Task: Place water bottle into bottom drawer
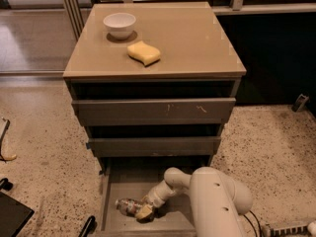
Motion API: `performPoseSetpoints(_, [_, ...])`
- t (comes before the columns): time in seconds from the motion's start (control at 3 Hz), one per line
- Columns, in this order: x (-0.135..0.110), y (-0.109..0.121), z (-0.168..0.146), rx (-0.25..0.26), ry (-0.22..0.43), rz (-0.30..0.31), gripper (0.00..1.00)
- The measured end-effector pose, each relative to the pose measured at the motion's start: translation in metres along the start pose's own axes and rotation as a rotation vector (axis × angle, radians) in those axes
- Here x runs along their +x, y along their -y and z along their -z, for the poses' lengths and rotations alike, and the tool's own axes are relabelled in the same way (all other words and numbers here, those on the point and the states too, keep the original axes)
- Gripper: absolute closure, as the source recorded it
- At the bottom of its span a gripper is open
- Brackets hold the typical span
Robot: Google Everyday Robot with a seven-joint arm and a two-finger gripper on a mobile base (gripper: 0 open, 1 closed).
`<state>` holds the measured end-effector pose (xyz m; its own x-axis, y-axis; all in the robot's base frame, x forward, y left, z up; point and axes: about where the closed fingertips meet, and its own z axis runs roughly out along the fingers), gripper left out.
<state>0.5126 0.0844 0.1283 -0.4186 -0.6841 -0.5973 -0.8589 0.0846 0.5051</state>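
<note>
The water bottle [127, 206] lies on its side on the flat grey floor of the open bottom drawer [118, 184], toward the front left. My gripper [144, 211] is down inside the drawer at the bottle's right end, and its pale fingers touch or overlap the bottle. My white arm [217, 201] reaches in from the lower right and hides the drawer's right part.
A white bowl [119, 24] and a yellow sponge [143, 53] sit on the cabinet top. The top drawer [153, 111] with scratched front and the middle drawer [154, 145] stand slightly pulled out above. A dark object [12, 214] lies on the speckled floor at lower left.
</note>
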Motion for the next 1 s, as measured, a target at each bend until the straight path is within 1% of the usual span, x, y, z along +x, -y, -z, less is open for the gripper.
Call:
performPoseSetpoints(0.33, [-0.0013,0.0008,0.0019,0.035,0.024,0.004,0.15])
performPoseSetpoints(0.67, [-0.0013,0.0008,0.0019,0.036,0.025,0.004,0.00])
performPoseSetpoints(1.0, [-0.0013,0.0008,0.0018,0.035,0.025,0.004,0.00])
